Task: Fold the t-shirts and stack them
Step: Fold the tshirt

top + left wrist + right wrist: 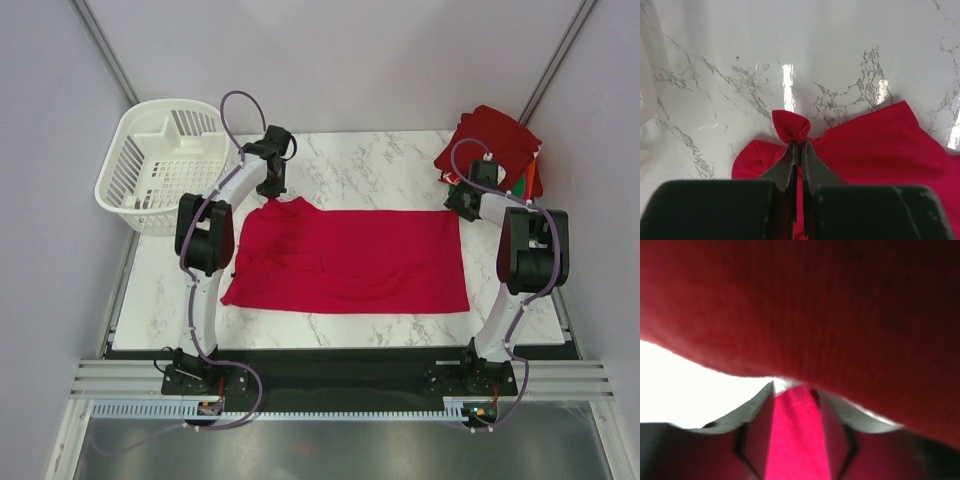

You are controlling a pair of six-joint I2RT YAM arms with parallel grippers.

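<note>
On bench, centre: red t-shirt [350, 260] lies flat as a wide rectangle; bench [380, 160] is glossy marble.
Far-left cnr: left fingers [786, 165] clenched on a small tuft of the cloth, which puckers there.
Far-right cnr: right fingers [760, 410] straddle the hem w/ cloth between; clamped or not, can't tell.
Handling: prob. light & limp, no stiffness; likely sags btwn holds and slides on the slick top.
Where to hold: both far cnrs at the hem, pinching full thickness.
Far-right of bench: folded stack [495, 140], dark red on top.
Far-left: basket [160, 165].
</note>
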